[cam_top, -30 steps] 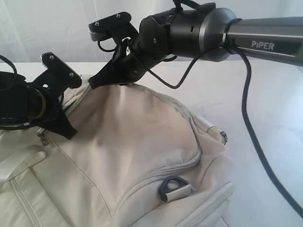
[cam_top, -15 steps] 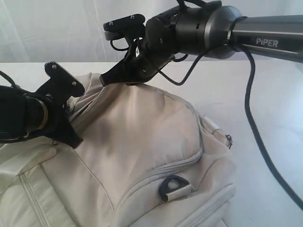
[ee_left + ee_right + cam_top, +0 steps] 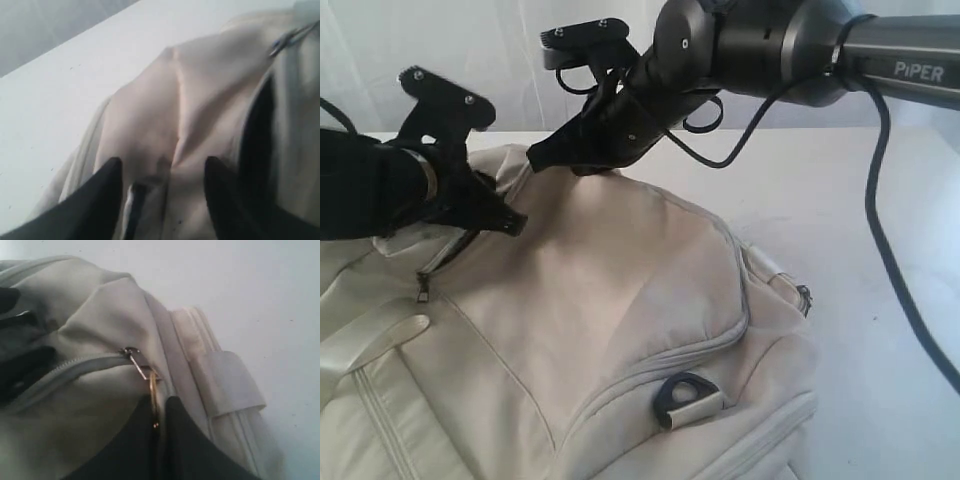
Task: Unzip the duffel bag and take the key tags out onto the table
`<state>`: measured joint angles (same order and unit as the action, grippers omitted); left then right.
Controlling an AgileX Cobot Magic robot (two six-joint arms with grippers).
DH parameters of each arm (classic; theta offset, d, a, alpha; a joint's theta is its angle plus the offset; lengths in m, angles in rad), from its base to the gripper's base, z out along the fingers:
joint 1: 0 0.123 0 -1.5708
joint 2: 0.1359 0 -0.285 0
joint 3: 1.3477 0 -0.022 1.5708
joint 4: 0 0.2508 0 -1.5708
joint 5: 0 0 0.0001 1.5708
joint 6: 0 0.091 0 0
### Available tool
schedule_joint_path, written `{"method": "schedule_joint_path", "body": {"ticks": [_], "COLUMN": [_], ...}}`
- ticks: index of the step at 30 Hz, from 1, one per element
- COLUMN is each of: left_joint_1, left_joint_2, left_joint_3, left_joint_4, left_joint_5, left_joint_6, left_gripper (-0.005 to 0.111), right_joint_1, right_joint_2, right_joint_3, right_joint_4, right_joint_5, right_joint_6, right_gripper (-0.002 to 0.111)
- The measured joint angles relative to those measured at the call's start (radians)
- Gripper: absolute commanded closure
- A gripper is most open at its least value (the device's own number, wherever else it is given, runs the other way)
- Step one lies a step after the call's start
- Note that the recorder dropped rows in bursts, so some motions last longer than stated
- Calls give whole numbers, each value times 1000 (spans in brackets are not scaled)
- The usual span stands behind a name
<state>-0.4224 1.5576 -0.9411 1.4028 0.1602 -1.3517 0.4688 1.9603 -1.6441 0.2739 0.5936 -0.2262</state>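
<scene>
Bright, even light washes out the white counter. Both wrist views are soft, the dark jaws nearest the lens blurred most.

One brand word, on the right arm

The exterior view shows the lettering "PiPER" in pale letters, capitals apart from a small "i", printed on the grey tube of that arm's forearm. It sits at the upper right edge of the view and runs along the tube from left to right. It lies just beyond the spot where a black cable is strapped round the arm.
</scene>
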Motion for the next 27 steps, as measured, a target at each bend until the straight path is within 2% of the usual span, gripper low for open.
{"method": "schedule_joint_path", "body": {"ticks": [5, 9, 10, 12, 13, 16, 21, 22, 27], "left_joint_1": [0, 2, 2, 2, 2, 2, 1, 1, 1], "left_joint_2": [2, 27, 38, 63, 74, 86, 86, 86, 86], "left_joint_3": [-30, -51, -59, -66, -66, -66, -55, -55, -55], "left_joint_4": [2, 4, 4, 4, 6, 11, 22, 22, 20], "left_joint_5": [-75, -118, -122, -124, -117, -88, -37, -33, -31], "left_joint_6": [0, -1, -1, -2, -2, 8, 25, 25, 25], "left_gripper": [40, 51, 57, 86, 105, 107, 107, 107, 107], "right_joint_1": [-2, -4, -6, -6, -6, -6, -6, -6, -6], "right_joint_2": [0, 0, -2, -7, -14, -29, -56, -63, -66], "right_joint_3": [0, 0, 0, 0, 0, 0, 0, 0, 0], "right_joint_4": [73, 142, 160, 183, 190, 197, 173, 171, 177], "right_joint_5": [24, 31, 31, 35, 37, 43, 17, 10, 7], "right_joint_6": [-51, -99, -113, -137, -145, -172, -181, -184, -214], "right_gripper": [108, 108, 108, 108, 108, 106, 65, 60, 60]}}
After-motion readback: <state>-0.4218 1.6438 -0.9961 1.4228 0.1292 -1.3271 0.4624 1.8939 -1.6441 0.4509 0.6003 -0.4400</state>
